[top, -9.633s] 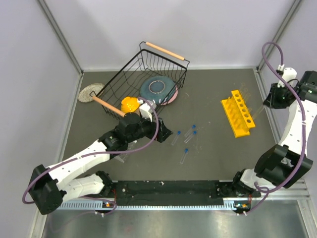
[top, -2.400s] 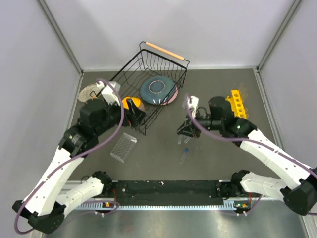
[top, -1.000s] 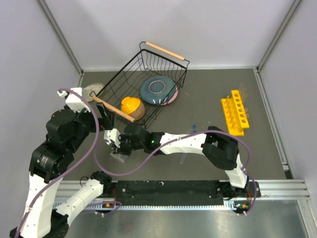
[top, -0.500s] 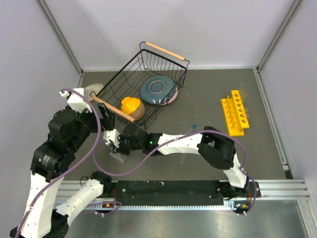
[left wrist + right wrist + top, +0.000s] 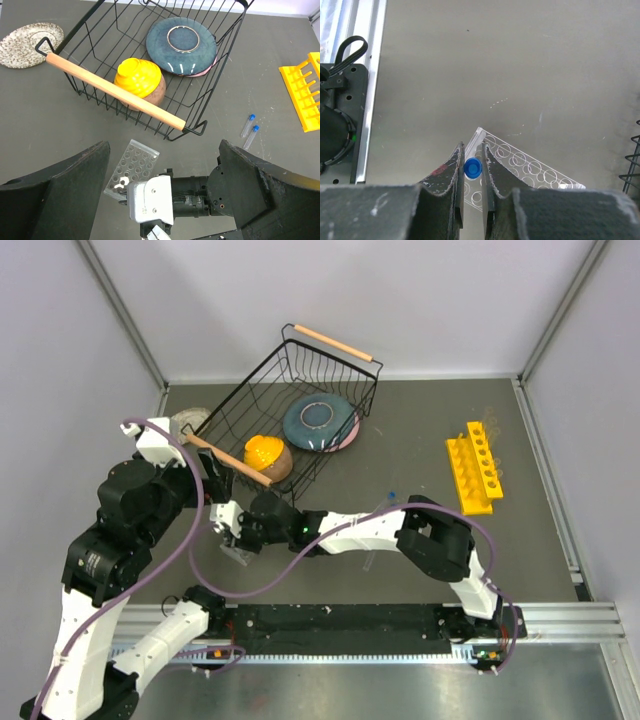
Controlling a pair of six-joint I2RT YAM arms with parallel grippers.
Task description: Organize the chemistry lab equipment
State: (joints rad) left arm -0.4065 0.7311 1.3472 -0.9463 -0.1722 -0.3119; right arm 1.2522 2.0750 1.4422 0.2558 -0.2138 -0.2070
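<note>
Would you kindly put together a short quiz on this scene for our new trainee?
1. True or false: the right tool is shut on a blue-capped tube.
2. What does that tube hang over? A) the clear rack B) the yellow rack C) the orange bowl
3. Fill in: the blue plate lies in the black wire ____.
Key: 1 true; 2 A; 3 basket.

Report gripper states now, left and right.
Left gripper: open, holding nothing.
Right gripper: shut on a blue-capped tube, over the clear rack.
</note>
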